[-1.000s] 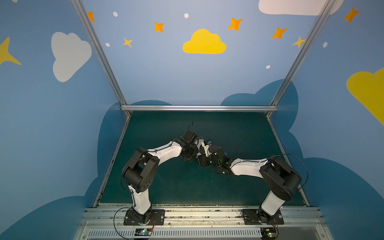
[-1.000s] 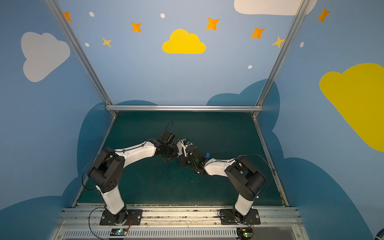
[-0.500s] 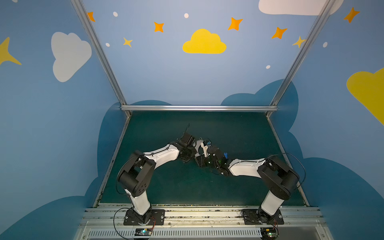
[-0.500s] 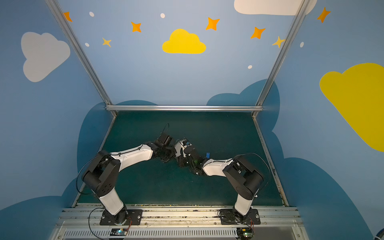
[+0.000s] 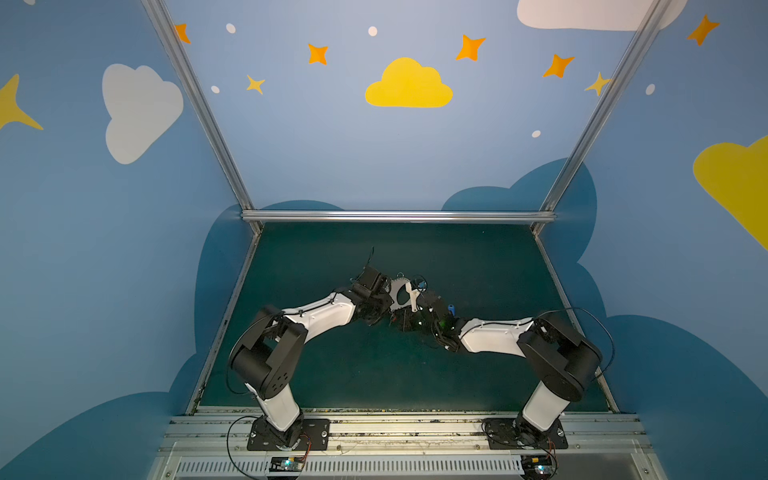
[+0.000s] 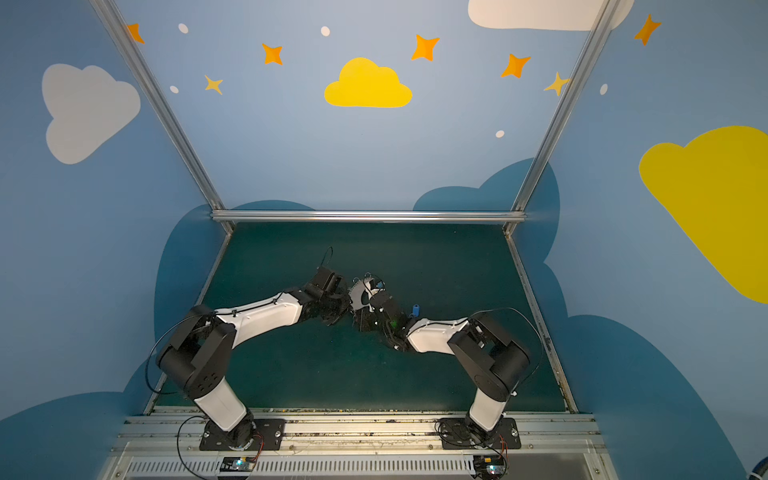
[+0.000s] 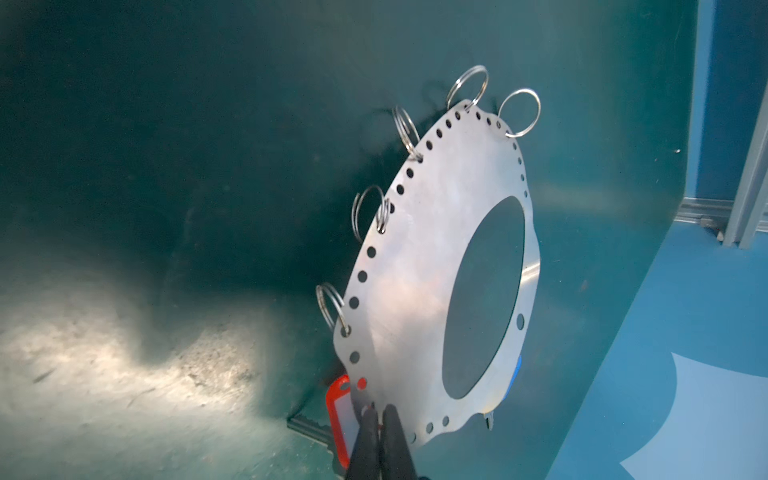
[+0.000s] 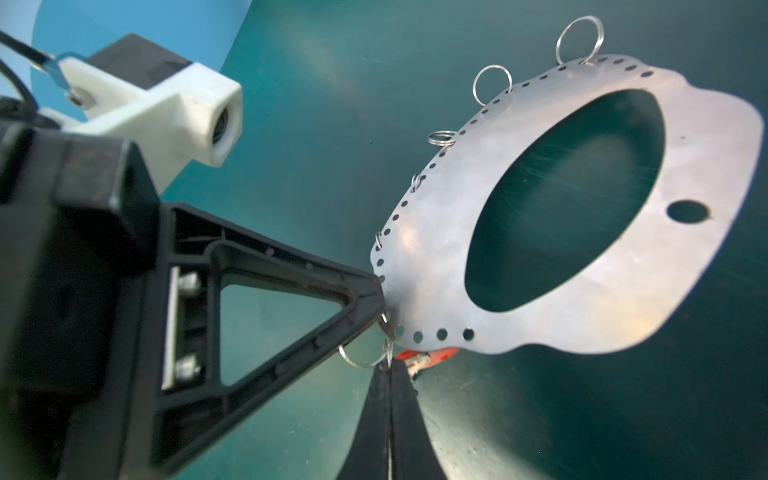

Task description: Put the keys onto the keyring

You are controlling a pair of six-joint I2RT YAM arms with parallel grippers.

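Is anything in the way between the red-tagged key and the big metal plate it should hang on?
Nothing visible does: the red-tagged key sits right behind the edge of the keyring, by the left gripper.

Blue walls (image 5: 332, 166) painted with white and yellow clouds, orange stars; dark green floor (image 5: 374, 374); silver rail (image 5: 395, 216) along back edge.

Both top views are bright and sharp, silver aluminium frame posts (image 5: 199, 108) splaying at the edges. In the left wrist view glare whitens the dark green table mat (image 7: 104, 353) at eight o'clock; shadow deepens toward eleven o'clock. The right wrist view softens at nine o'clock.
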